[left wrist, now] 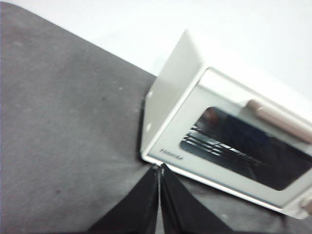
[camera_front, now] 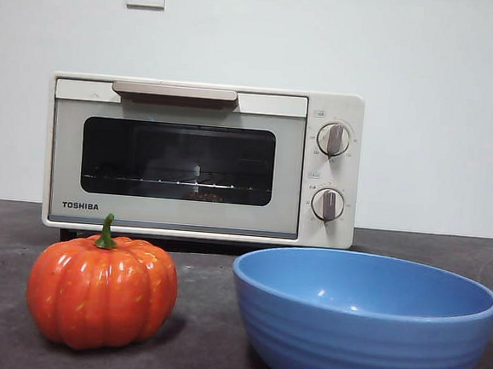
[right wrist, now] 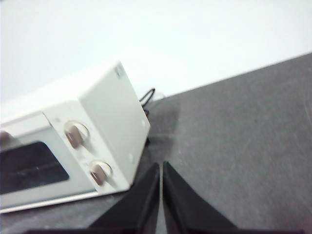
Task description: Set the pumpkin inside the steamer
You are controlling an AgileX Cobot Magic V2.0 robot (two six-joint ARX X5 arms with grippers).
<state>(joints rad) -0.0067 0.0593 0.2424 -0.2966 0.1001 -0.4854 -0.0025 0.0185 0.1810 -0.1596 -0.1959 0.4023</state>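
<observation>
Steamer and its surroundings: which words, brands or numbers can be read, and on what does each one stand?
"TOSHIBA": on the steamer, lower left corner of its door.
Small labels and dial markings around the two knobs: too small to read.
Pumpkin and blue bowl: no text.

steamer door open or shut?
Shut. The steamer door sits flush with its front, handle up top; the pumpkin is outside on the table.
</observation>
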